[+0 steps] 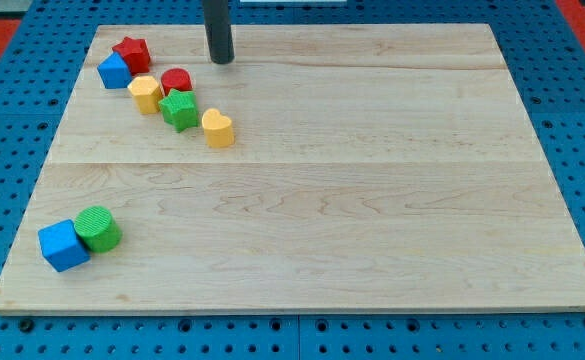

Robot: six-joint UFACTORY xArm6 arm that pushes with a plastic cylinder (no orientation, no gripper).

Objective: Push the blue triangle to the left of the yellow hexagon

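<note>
The blue triangle (pixel 115 71) lies near the board's top-left corner, touching a red star (pixel 132 52) above it. The yellow hexagon (pixel 145 93) sits just to the lower right of the blue triangle, close to it. My tip (pixel 220 60) is moving low over the board near the view's top, to the right of this cluster and apart from every block, roughly a hand's width right of the blue triangle.
A red cylinder (pixel 177 81), a green star (pixel 180 109) and a yellow heart (pixel 217 128) trail down-right from the hexagon. A blue cube (pixel 63 245) and a green cylinder (pixel 98 228) sit together at the bottom left. The wooden board (pixel 372 200) lies on a blue pegboard.
</note>
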